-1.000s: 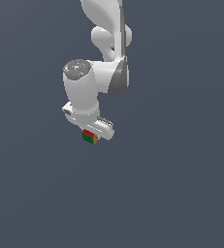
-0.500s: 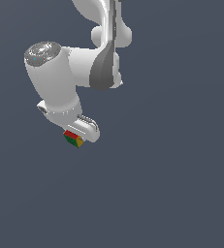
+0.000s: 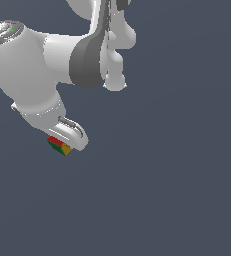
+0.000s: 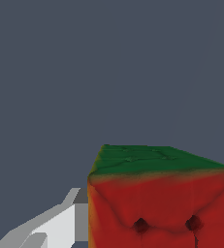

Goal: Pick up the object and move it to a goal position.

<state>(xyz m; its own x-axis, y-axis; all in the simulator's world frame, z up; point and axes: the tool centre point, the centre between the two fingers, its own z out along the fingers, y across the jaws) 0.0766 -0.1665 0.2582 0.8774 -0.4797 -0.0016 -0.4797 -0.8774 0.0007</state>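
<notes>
The claw [image 3: 62,145] grips the cube [image 3: 60,146] by opposite faces; it looks light and rigid, perhaps slippery.

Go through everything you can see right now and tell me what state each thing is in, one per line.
cube: held at the gripper's tip, off any surface, tilted; red, green and yellow faces showing.
gripper: shut on the cube; one white finger presses against the cube's side in the wrist view.
arm: bent over, wrist pointing down toward the exterior view's right.
</notes>
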